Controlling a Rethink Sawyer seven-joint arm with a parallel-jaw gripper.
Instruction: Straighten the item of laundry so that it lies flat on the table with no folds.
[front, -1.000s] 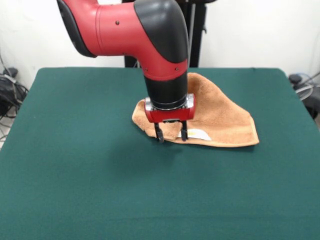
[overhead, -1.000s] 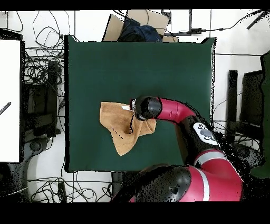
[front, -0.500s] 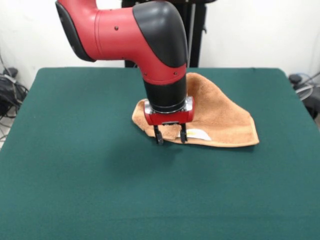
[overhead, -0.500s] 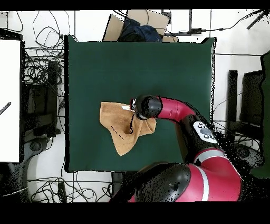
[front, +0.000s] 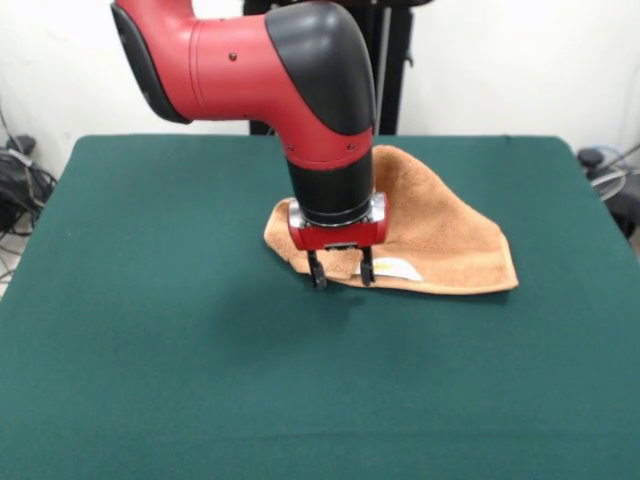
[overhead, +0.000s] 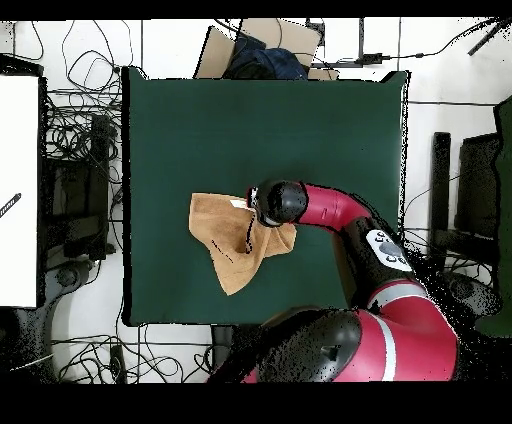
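Fingers (front: 340, 272) were spread and empty, straddling the towel's (front: 440, 235) front hem at middle frame. The towel lay folded into a rough triangle just right of centre on the tabletop (front: 150, 330) — white label (front: 398, 268) beside the finger on the frame's right. You were best to pinch only the top layer at that hem, then draw it low toward the frame's bottom. Count: one towel, one label, one gripper — two fingers.
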